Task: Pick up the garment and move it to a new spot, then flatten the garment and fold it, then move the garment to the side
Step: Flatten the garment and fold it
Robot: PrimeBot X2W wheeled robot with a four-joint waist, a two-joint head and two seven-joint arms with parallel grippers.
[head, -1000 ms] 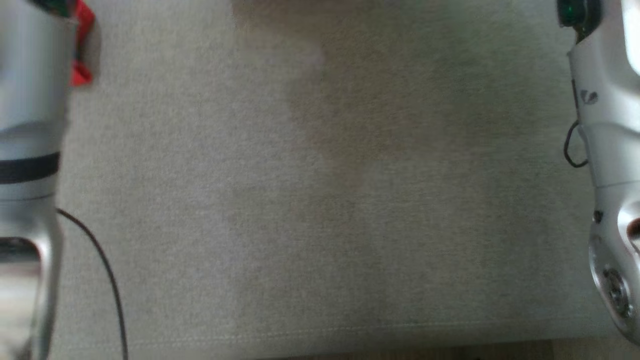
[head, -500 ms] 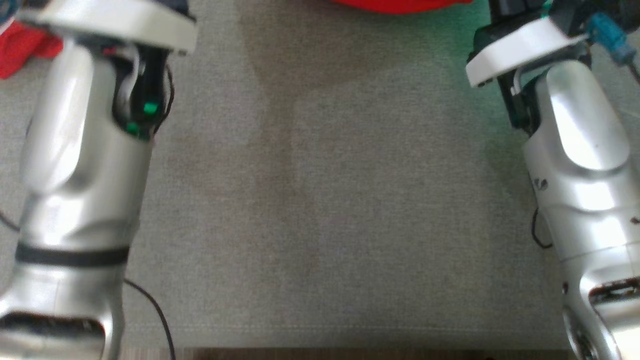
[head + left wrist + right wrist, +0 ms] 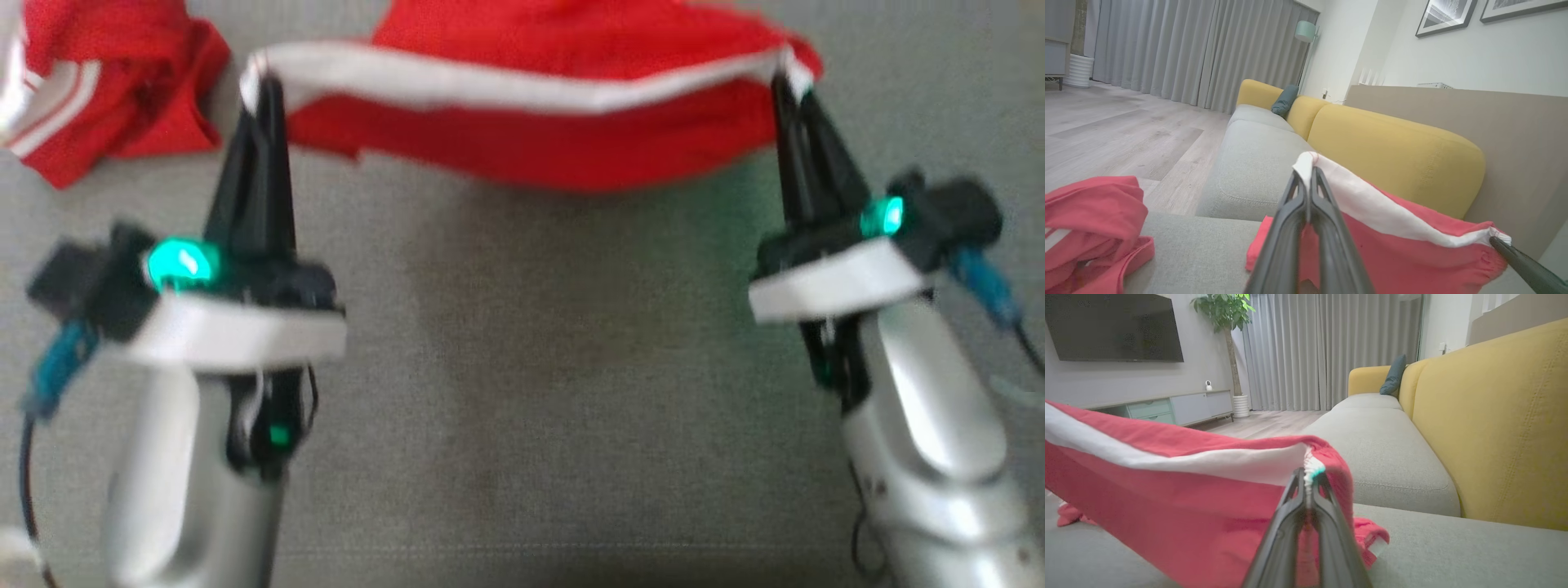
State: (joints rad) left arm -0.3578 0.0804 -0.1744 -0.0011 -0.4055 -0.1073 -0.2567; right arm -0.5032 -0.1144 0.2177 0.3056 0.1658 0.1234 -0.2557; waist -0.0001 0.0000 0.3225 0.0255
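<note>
A red garment [image 3: 531, 147] with a white waistband hangs stretched between my two grippers above the grey sofa seat [image 3: 539, 392]. My left gripper [image 3: 263, 82] is shut on the band's left end. The right gripper [image 3: 785, 75] is shut on the band's right end. In the left wrist view the left gripper [image 3: 1306, 173] pinches the white band of the garment [image 3: 1396, 245]. From the right wrist, the right gripper [image 3: 1306, 475] clamps the band's end and the garment [image 3: 1180, 514] sags away to the left.
A second crumpled red garment with white stripes [image 3: 98, 106] lies on the seat at the far left, also seen as a red heap [image 3: 1090, 228]. Yellow back cushions [image 3: 1392, 155] stand behind the seat. The seat's front edge [image 3: 522, 563] runs along the bottom.
My arms have drawn back and down, bringing both grippers and the stretched garment into view. Both grippers stay shut on the band.
</note>
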